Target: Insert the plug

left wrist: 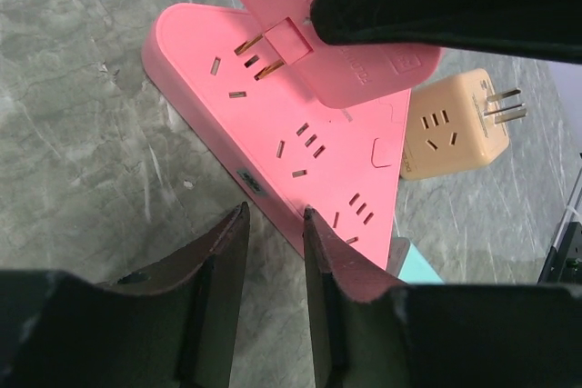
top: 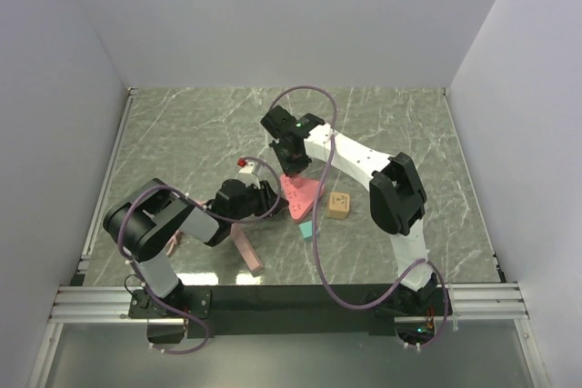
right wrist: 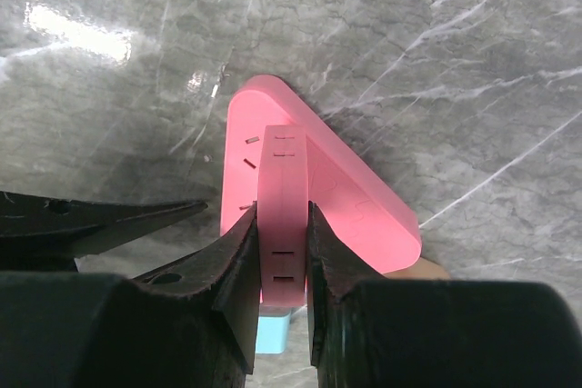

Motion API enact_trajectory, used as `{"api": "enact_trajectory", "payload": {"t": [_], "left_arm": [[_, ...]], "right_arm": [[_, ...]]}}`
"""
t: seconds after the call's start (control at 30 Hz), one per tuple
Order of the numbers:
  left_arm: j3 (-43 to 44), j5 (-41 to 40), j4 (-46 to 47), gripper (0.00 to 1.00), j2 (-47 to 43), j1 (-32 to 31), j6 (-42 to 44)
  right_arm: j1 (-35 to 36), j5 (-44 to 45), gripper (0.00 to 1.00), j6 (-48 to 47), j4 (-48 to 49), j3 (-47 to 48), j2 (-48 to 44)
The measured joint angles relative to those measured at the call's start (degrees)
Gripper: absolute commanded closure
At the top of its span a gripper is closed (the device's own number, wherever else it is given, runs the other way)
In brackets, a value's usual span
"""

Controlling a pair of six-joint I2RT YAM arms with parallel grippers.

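Note:
A pink triangular power strip [top: 305, 195] [left wrist: 300, 143] [right wrist: 364, 193] lies flat on the marble table. My right gripper [top: 293, 165] [right wrist: 283, 224] is shut on a flat pink plug [left wrist: 309, 34] [right wrist: 284, 188] and holds it over the strip's far corner. The plug's brass prongs [left wrist: 257, 54] are bare and point at the strip's face, close to a group of slots. My left gripper [top: 269, 197] [left wrist: 273, 224] sits low at the strip's left edge. Its jaws are a narrow gap apart with only table between them, and one fingertip [left wrist: 314, 224] lies against the strip's side.
A tan cube adapter [top: 339, 205] [left wrist: 453, 129] with its prongs out lies right of the strip. A light blue block [top: 307, 229] [left wrist: 414, 263] [right wrist: 273, 333] sits at the strip's near corner. A pale pink bar [top: 245, 247] lies to the left.

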Motion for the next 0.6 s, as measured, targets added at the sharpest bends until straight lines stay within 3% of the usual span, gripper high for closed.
{"api": "enact_trajectory", "payload": {"t": [0.6], "left_arm": [[0.13, 2.23, 3.76, 0.66, 2.73, 0.00, -1.36]], "right_arm": [[0.00, 2.43, 1.00, 0.09, -3.34, 4.55, 3.30]]}}
